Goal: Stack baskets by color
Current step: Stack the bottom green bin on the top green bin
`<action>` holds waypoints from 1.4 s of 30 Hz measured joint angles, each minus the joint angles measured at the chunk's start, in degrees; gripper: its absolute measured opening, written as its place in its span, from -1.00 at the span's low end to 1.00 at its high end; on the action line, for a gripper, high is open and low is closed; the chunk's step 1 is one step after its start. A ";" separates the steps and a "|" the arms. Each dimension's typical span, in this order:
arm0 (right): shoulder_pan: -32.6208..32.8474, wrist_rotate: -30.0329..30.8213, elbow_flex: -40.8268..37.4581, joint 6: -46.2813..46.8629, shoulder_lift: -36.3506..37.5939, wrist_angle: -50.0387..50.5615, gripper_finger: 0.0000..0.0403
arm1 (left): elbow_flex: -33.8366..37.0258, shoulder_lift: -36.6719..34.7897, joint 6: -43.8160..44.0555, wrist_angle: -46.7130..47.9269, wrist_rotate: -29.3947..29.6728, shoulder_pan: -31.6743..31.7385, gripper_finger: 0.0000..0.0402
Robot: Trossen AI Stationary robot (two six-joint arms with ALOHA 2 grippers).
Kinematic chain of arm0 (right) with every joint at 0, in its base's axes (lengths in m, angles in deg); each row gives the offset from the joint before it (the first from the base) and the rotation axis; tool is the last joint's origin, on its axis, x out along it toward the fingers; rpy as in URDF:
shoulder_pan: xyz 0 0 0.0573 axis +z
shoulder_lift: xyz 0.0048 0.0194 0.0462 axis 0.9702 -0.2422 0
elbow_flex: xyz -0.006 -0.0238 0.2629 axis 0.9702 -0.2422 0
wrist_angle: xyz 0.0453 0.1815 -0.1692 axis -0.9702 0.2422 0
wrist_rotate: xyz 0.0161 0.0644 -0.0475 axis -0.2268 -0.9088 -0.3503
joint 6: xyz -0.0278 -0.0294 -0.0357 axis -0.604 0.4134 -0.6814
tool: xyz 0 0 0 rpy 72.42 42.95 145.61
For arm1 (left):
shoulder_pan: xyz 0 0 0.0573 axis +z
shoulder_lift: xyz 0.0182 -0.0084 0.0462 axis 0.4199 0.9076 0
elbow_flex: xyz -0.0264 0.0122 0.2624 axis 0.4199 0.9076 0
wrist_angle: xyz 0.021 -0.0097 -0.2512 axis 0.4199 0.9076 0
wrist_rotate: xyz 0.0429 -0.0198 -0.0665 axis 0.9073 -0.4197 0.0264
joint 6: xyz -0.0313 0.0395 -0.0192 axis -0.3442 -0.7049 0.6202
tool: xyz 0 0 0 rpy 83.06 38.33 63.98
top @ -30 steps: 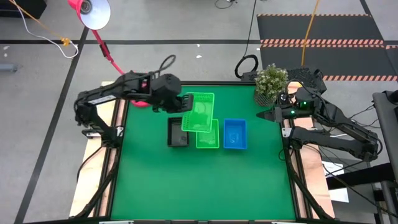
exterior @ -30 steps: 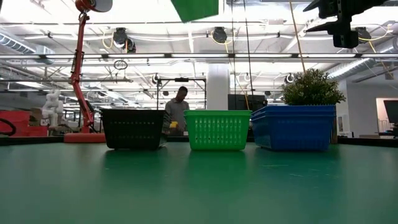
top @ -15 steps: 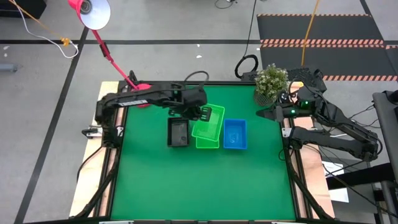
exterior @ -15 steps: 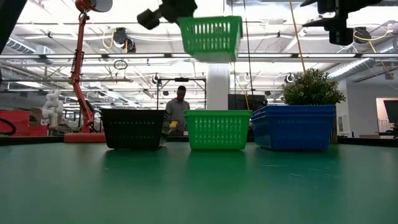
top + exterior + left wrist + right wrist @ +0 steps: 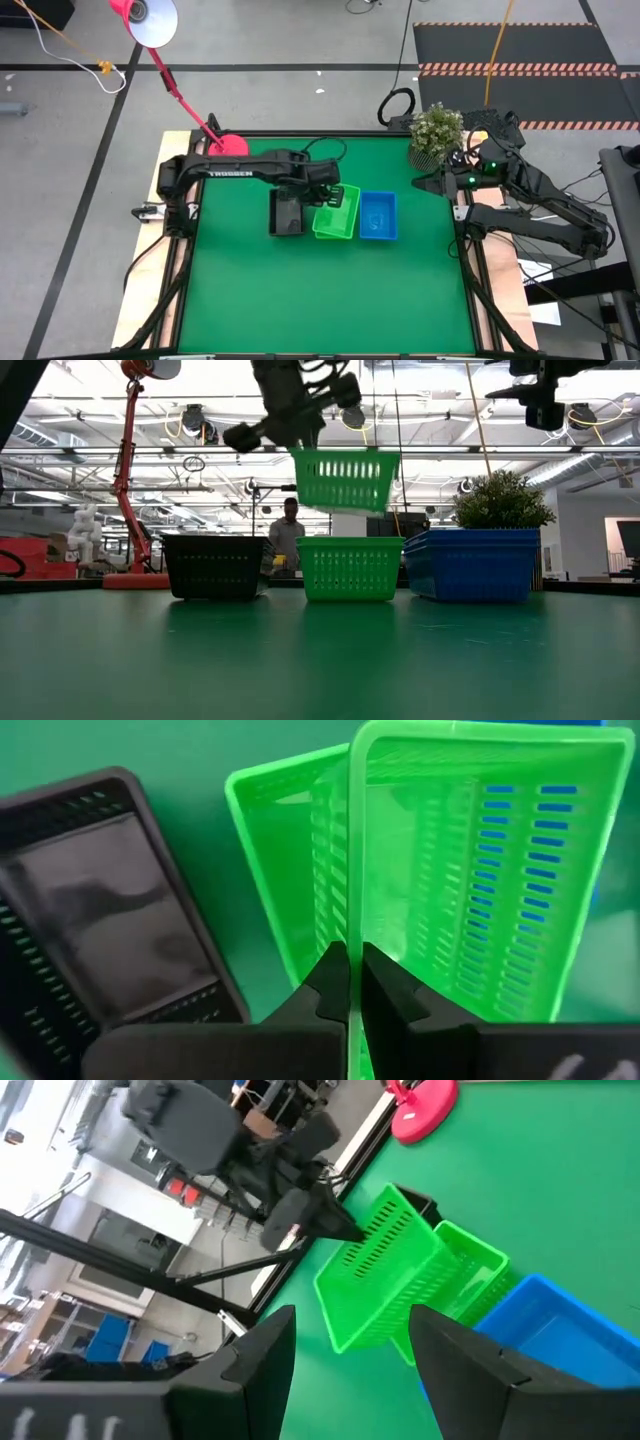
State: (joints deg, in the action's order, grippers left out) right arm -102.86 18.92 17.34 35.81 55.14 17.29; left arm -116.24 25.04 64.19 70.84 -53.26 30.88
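Over on the left, the pink lamp base (image 5: pixel 229 146) sits at the far corner of the green table (image 5: pixel 330 290), its red pole leaning away. The left arm reaches across from that side, and its left gripper (image 5: pixel 331 193) is pinched tight on the rim of a green basket (image 5: pixel 346 480), holding it in the air, slightly tilted, above the middle of the row. In the left wrist view the two dark fingers (image 5: pixel 330 985) are squeezed on the thin green wall, with almost no gap between them. On the table below, three piles stand in a line: a black basket (image 5: pixel 213 566) at the left, a green basket (image 5: pixel 349 568) in the middle right under the lifted one, and a blue stack (image 5: pixel 473 564) on the right, just beside the green. A potted plant (image 5: pixel 436 133) stands at the far right corner. Near it, off the table's right edge, the right gripper (image 5: pixel 424 184) hangs raised with its fingers half open and nothing between them. A person (image 5: pixel 288 536) stands in the room far behind.
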 joint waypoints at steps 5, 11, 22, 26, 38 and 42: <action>-0.02 -1.37 0.00 -0.62 -0.02 0.20 -0.05 | 3.19 0.05 1.80 -1.57 -0.10 0.40 -0.96; -0.01 -1.40 -0.02 -1.02 0.00 0.20 -0.05 | 5.81 0.07 3.45 -5.39 -0.17 0.33 -0.95; 0.00 -1.79 -0.01 -1.06 -0.02 0.18 -0.05 | 10.03 0.04 7.05 -9.08 -0.53 -0.14 -0.94; 0.00 -2.75 -0.02 -1.22 0.00 0.18 -0.05 | 10.90 0.02 8.19 -10.31 -0.09 -0.20 -0.94; -0.02 -2.75 0.00 -2.38 0.00 0.17 -0.05 | 11.13 0.02 10.03 -11.06 3.15 -0.22 -0.70; -0.02 -2.75 -0.02 -2.57 -0.02 0.18 -0.05 | 11.13 0.02 10.45 -11.01 4.15 -0.22 -0.65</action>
State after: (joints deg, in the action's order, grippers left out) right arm -102.88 16.17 17.32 33.24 55.12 17.47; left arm -105.11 25.06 74.65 59.83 -49.10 30.65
